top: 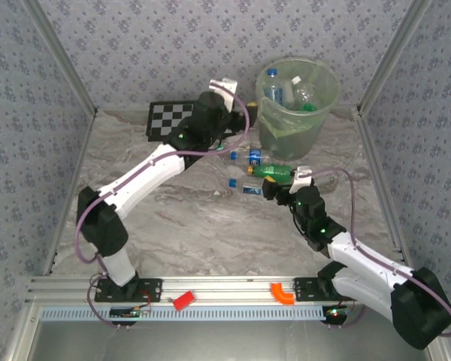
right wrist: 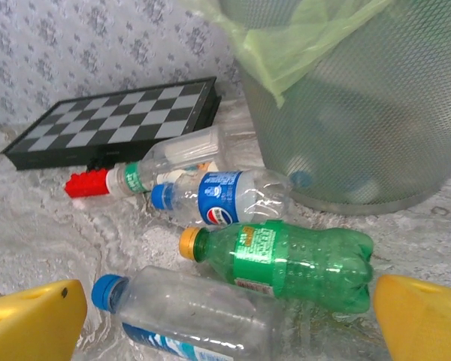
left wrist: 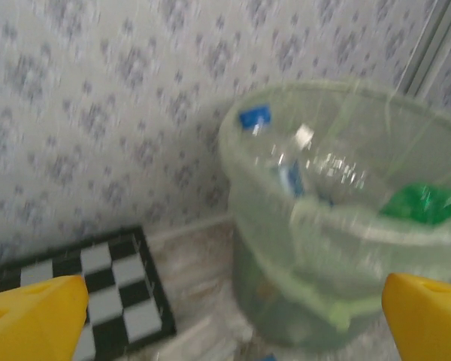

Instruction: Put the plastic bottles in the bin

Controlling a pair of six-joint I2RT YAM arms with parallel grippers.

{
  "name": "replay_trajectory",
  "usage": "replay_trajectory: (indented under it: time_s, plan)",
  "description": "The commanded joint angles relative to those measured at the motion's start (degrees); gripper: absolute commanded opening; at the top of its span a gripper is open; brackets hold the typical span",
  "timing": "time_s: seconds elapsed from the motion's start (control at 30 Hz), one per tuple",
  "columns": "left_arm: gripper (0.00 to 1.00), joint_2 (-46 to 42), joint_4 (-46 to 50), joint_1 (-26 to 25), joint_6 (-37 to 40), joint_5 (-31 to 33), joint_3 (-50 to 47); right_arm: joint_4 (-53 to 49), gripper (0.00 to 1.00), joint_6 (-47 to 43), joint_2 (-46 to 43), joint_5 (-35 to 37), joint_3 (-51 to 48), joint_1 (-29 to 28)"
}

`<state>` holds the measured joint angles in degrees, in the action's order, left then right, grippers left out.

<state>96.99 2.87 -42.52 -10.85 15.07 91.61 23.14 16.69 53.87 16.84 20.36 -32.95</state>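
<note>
The right gripper [top: 272,188] is hovering wide open and empty over a crushed green plastic bottle with a yellow cap [right wrist: 286,263] and a clear blue-capped plastic bottle [right wrist: 195,312], both lying on the marbled table [right wrist: 30,233]. Two more clear bottles [right wrist: 225,197] are lying beyond them, just before the round translucent pale-green bin [right wrist: 361,113]. Farther left, the left gripper [left wrist: 233,320] is gaping wide, empty, facing the bin, which is holding further bottles [top: 270,84].

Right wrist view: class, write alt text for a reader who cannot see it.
Four plastic bottles lie on the table before the pale-green bin, a chequered board behind. The open yellow fingers frame the bottom corners.
</note>
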Motion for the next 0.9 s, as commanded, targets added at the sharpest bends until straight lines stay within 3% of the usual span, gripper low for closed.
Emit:
replay_trajectory:
  time_s: [0.0, 0.37, 0.63, 0.87]
  plan:
    - [1.0, -8.28, -6.88, 1.51, -5.89, 0.78, -8.25, -0.02, 1.0, -4.59, 3.03, 0.0, 4.38, -1.77]
    - [1.0, -29.45, -8.57, 5.18, -15.66, 1.31, -41.09, -22.63, 1.0, -18.85, 19.51, 0.0, 26.28, -7.39]
    - [1.0, -40.56, -4.63, 8.49, -18.33, 0.84, -55.59, -41.08, 0.99, -29.23, 31.44, -1.64, 43.08, -10.57]
    - [1.0, -47.9, -5.71, 10.92, -19.12, 1.12, -63.21, -61.27, 0.81, -38.45, 48.26, 4.7, 61.2, -13.11]
